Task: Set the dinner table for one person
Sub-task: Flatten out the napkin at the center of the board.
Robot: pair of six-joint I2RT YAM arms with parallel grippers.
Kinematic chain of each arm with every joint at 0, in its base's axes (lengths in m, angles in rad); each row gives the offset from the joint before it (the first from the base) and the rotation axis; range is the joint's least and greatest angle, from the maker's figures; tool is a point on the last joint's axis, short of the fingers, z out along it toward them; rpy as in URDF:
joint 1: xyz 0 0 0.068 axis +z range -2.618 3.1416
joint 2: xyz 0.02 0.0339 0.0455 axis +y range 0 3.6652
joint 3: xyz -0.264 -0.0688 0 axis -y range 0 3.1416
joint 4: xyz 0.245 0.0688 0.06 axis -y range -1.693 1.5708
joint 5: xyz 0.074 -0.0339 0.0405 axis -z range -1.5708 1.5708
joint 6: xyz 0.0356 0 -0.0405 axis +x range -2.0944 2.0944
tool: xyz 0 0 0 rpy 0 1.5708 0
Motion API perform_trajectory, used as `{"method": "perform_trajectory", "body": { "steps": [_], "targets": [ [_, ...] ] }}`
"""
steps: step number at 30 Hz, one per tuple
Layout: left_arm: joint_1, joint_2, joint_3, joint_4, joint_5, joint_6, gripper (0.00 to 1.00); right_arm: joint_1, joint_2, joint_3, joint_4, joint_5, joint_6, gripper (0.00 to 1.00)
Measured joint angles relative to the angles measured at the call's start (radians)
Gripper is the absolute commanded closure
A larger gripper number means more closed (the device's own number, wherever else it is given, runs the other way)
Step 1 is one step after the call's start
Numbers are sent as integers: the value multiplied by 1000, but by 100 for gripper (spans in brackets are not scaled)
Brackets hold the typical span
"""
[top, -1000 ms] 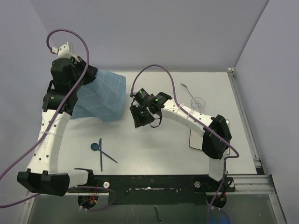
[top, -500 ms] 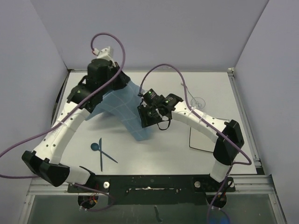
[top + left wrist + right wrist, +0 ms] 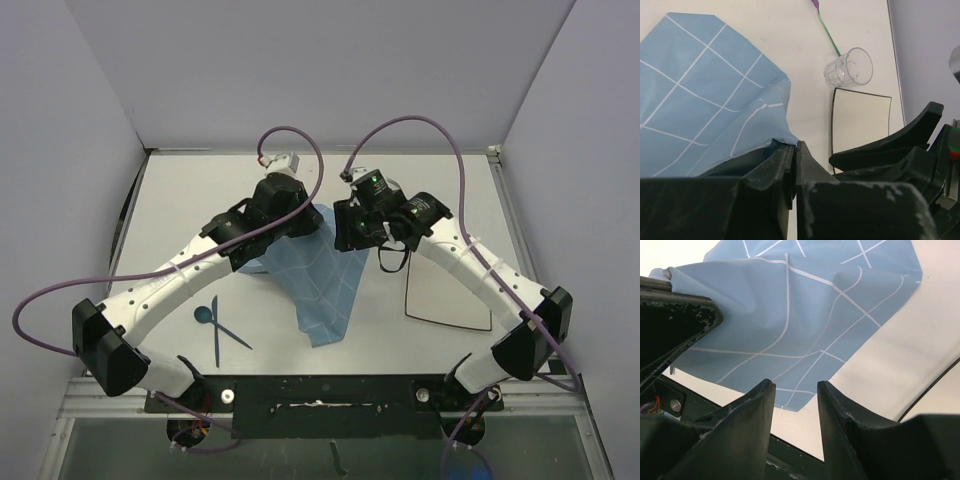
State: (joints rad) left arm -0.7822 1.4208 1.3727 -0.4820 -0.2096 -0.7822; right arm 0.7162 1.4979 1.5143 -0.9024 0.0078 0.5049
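Swung from far left to the middle of the dinner table (image 3: 185, 190), the blue mat (image 3: 325, 285) hangs pinched in my clamped left claw (image 3: 794, 146), my right claw (image 3: 795, 385) parted and empty, with nothing laid flat yet.

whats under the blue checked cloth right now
Only bare white table shows below the lifted edge of the blue cloth, which hangs from the shut left claw. The patch beneath its lower folds is covered, so anything lying there cannot be seen.
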Motion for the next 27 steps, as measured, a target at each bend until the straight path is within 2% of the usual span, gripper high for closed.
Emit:
{"method": "perform_trajectory", "body": {
  "steps": [5,10,13,17,27],
  "targets": [
    [-1,-3,-25,16,-8,-19,100,5,32,12,-14,-12,-3,59],
    [-2,-40,-68,11,-33,-25,100,28,107,99,-35,-26,-4,54],
    [8,-60,-69,1,-39,-13,100,63,117,119,-29,-43,-3,49],
    [35,-88,-63,-17,-36,39,100,92,116,116,-21,-80,2,48],
    [45,-178,212,-187,-103,213,100,74,114,-19,1,-45,10,47]
  ]
}}
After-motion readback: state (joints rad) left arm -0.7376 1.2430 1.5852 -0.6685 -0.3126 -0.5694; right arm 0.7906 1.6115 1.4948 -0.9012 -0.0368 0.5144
